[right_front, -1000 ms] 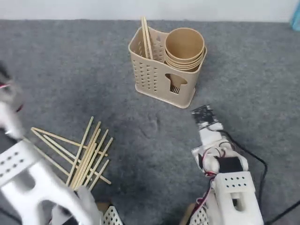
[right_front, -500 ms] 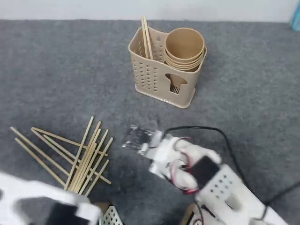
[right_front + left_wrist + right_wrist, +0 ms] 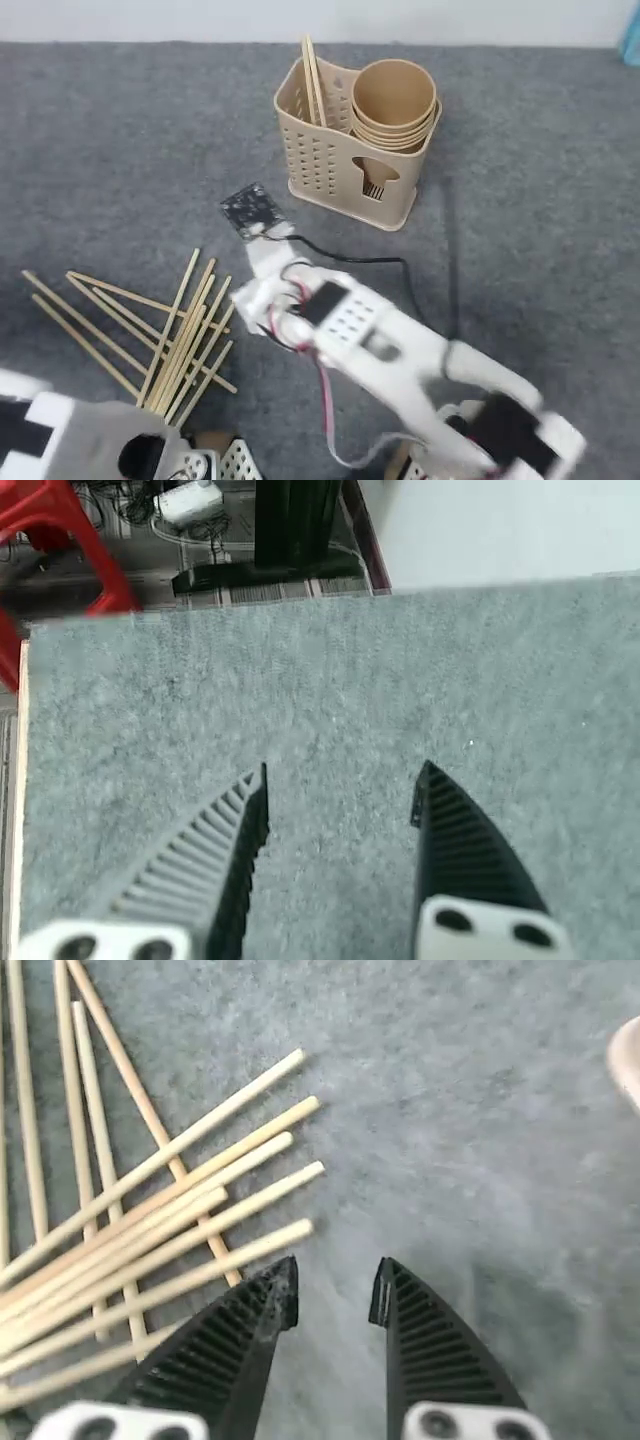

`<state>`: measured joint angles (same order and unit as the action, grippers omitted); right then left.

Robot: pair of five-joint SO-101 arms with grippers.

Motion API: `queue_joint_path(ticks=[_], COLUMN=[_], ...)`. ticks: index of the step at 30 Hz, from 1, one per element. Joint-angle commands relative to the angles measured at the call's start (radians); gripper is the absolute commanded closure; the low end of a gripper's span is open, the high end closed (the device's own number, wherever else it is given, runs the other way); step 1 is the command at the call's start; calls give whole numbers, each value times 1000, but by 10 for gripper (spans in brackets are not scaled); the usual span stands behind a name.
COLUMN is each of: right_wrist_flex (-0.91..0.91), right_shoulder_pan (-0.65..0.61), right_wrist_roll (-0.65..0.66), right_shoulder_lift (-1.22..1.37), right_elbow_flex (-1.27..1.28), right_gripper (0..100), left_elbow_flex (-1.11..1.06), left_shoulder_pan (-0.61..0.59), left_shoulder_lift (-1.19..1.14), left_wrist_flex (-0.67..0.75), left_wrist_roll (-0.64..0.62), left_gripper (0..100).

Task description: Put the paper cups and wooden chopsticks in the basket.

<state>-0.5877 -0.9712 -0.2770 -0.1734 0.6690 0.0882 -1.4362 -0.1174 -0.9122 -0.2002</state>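
While most lie loose, chopsticks (image 3: pixel 175 330): fanned on the carpet (image 3: pixel 520 200); near ends hidden behind the left arm (image 3: pixel 90 440); two upright in the basket (image 3: pixel 330 170);
Paper cups (image 3: pixel 393 100): stacked in the basket;
Right gripper (image 3: pixel 335 1285): fingers slightly apart, empty, beside the pile;
Left gripper (image 3: pixel 340 785): fingers apart, empty

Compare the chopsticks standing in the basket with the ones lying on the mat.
The upright chopsticks stand, slightly leaning, in the basket; the loose chopsticks lie flat on the mat. The upright ones are just a couple, close together; the loose ones are many, fanned and crossing. Both are plain pale wooden sticks.
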Motion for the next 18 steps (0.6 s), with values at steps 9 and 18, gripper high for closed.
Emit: queue_joint_path(ticks=[9,18], right_wrist_flex=[-131,-165], right_shoulder_pan=[-51,-102], right_wrist_roll=[-258,-288], right_shoulder_lift=[384,420], right_elbow_flex=[-410,-443], right_gripper=[858,858], left_elbow_flex=[53,50], left_shoulder_pan=[-2,3], left_shoulder_lift=[2,0], left_wrist_flex=[-3,-3], left_wrist_roll=[11,11], left_gripper=[773,773])
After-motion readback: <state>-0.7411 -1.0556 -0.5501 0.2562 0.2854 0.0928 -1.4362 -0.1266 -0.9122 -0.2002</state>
